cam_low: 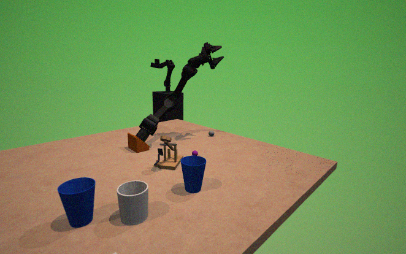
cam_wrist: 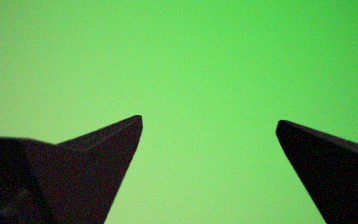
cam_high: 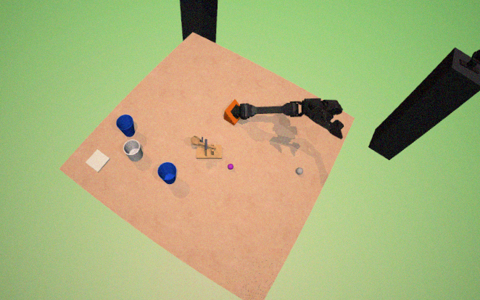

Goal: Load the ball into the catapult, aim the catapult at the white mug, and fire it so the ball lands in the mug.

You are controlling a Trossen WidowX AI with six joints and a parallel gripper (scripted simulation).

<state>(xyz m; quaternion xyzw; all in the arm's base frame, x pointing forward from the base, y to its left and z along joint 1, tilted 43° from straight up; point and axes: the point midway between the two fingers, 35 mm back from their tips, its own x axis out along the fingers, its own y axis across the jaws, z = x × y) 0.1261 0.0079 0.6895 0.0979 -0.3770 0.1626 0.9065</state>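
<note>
My gripper [cam_high: 341, 122] [cam_low: 222, 52] [cam_wrist: 208, 124] is open and empty, raised high above the table near its right edge in the top view. The wooden catapult [cam_high: 209, 154] [cam_low: 167, 165] stands mid-table; its arm is up, with the spoon end towards the mugs and no ball visible on it. A magenta ball [cam_high: 230, 167] [cam_low: 195, 153] lies on the table beside the catapult base. A grey ball [cam_high: 299, 171] [cam_low: 211, 134] lies farther off, near the right edge. The white mug [cam_high: 135, 154] [cam_low: 133, 210] stands upright; no ball shows in it.
Two blue cups [cam_high: 126, 127] [cam_low: 80, 208] [cam_high: 167, 174] [cam_low: 193, 178] stand on either side of the mug. A flat white square [cam_high: 97, 160] lies beyond it. The arm rises from an orange wedge [cam_high: 228, 114] [cam_low: 136, 145]. Black pillars [cam_high: 424, 109] [cam_high: 199, 18] stand outside the table.
</note>
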